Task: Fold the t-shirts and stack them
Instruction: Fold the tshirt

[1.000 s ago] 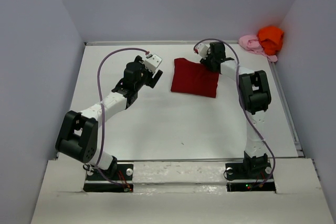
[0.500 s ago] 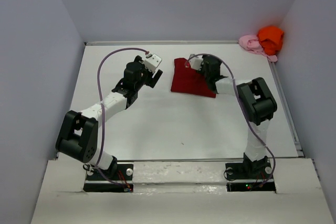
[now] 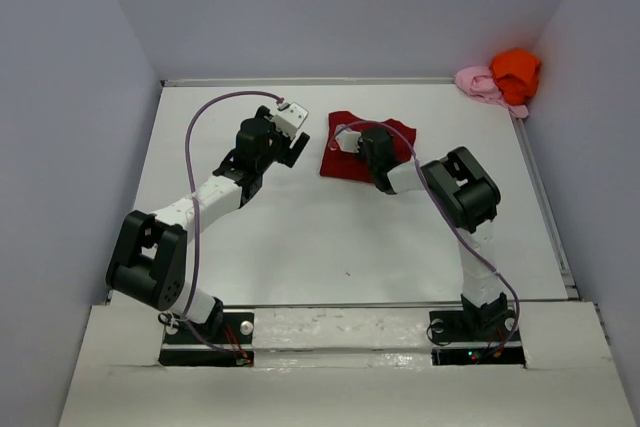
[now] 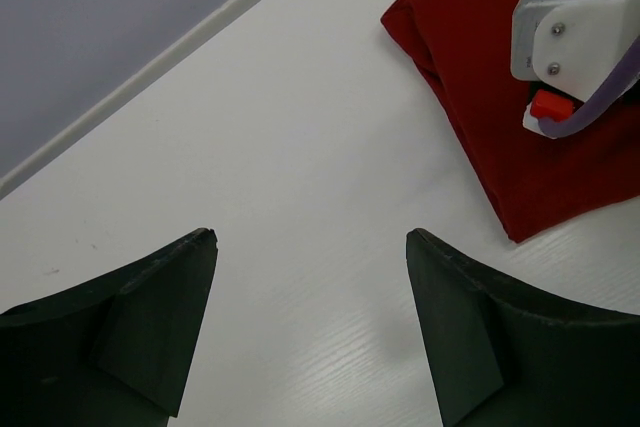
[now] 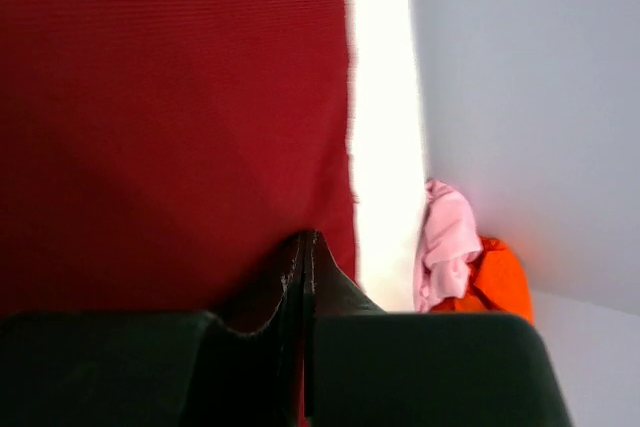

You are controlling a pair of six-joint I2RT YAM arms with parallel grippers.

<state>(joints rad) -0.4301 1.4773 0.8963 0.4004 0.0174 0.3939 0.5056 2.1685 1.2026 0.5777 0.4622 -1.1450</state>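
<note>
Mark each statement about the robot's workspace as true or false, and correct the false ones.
1. The left gripper is open and holds nothing. True.
2. The right gripper is wide open, clear of any cloth. False: it is shut on the dark red t-shirt.
3. The orange t-shirt and the pink t-shirt lie bunched together at the far right. True.
4. The orange t-shirt is stacked on the dark red t-shirt. False: they lie well apart.

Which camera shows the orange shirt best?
The top view: the orange shirt lies unblocked at the far right corner. The right wrist view shows only a blurred piece of it. The left wrist view misses it.
</note>
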